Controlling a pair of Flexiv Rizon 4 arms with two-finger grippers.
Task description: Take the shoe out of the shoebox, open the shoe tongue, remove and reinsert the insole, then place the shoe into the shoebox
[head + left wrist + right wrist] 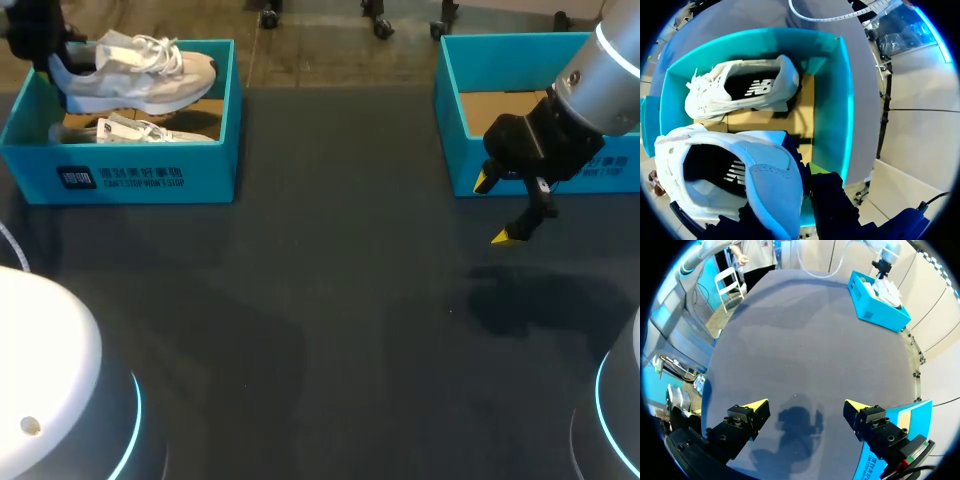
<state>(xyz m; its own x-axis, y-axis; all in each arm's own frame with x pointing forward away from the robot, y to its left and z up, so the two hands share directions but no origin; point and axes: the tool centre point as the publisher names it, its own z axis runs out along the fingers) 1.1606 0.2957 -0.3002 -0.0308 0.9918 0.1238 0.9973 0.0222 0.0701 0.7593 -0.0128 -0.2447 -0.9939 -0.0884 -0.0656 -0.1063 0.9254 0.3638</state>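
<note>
1. The left tool (48,55) pinches the heel of a white shoe (140,75) and holds it just above the shoebox (120,175). This looks like the put-back step, and the heel grip leaves the tongue free.
2. The right tool (805,405) hangs spread and empty over the desk (330,300), near a second teal box (450,110), probably idle now that the tongue work is over.
3. Count: two shoes, one held and the second shoe (140,130) lying in the shoebox; two teal boxes; two tools.

Shoebox (150,178) at 10 o'clock: turquoise walls, black print, brown cardboard floor. Upper shoe (140,80) and lower shoe (140,130): white, black lining. Box (450,120) at 2 o'clock: turquoise, brown inside. Table (330,300): plain dark grey. Right gripper (496,210): black, yellow tips.
</note>
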